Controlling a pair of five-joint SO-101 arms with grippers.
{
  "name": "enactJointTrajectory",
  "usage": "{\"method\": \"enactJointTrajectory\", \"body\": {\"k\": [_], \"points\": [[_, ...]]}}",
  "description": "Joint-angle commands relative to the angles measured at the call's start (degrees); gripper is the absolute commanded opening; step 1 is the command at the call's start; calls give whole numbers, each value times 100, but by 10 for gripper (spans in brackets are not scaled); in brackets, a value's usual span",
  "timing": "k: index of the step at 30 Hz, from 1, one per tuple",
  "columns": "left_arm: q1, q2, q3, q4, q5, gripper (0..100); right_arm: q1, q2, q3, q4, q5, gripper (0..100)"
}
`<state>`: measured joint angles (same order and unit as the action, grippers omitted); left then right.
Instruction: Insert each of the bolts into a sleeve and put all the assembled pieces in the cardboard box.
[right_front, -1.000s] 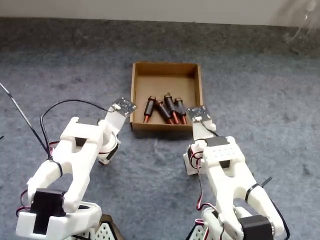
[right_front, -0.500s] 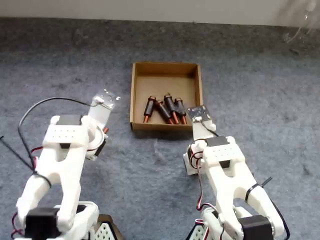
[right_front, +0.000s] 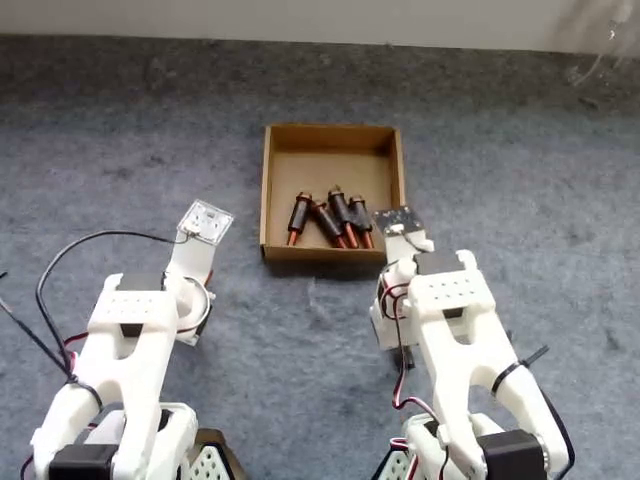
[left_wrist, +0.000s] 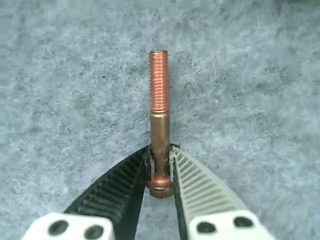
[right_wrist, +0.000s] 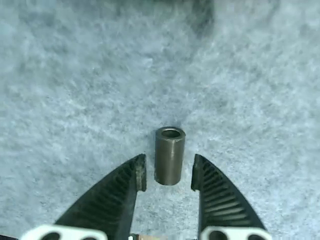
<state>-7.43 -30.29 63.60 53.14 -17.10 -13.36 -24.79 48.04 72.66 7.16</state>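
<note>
In the left wrist view my left gripper (left_wrist: 160, 156) is shut on a copper bolt (left_wrist: 159, 100), pinching the smooth shank just above the head, with the threaded end pointing away over the carpet. In the right wrist view a dark grey sleeve (right_wrist: 169, 155) sits on the carpet between the open fingers of my right gripper (right_wrist: 168, 172), untouched, its open end facing away. The cardboard box (right_front: 266, 190) stands at the table's middle and holds several assembled bolt-and-sleeve pieces (right_front: 330, 220). The left arm (right_front: 150, 310) is to the box's near left, and the right arm (right_front: 445, 300) is just in front of its near right corner.
Grey carpet (right_front: 520, 180) covers the whole table. A black cable (right_front: 90, 250) loops beside the left arm. The right arm's wrist board (right_front: 400, 220) overlaps the box's near right corner.
The left arm has swung left and drawn back from the box's near left corner. The right arm has shifted slightly.
</note>
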Motion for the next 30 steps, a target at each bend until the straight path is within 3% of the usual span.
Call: {"method": "enactJointTrajectory", "body": {"k": [1, 21, 26, 30], "points": [[-75, -163, -4, -88, 44, 3, -22, -154, -514, 40, 53, 139], [-66, -136, 4, -88, 44, 3, -277, 1349, -497, -796, 62, 135], [-66, -136, 13, -88, 44, 3, -268, 1349, -233, -1059, 53, 6], [-66, -136, 13, -88, 44, 3, -268, 1349, -154, -1024, 53, 25]]}}
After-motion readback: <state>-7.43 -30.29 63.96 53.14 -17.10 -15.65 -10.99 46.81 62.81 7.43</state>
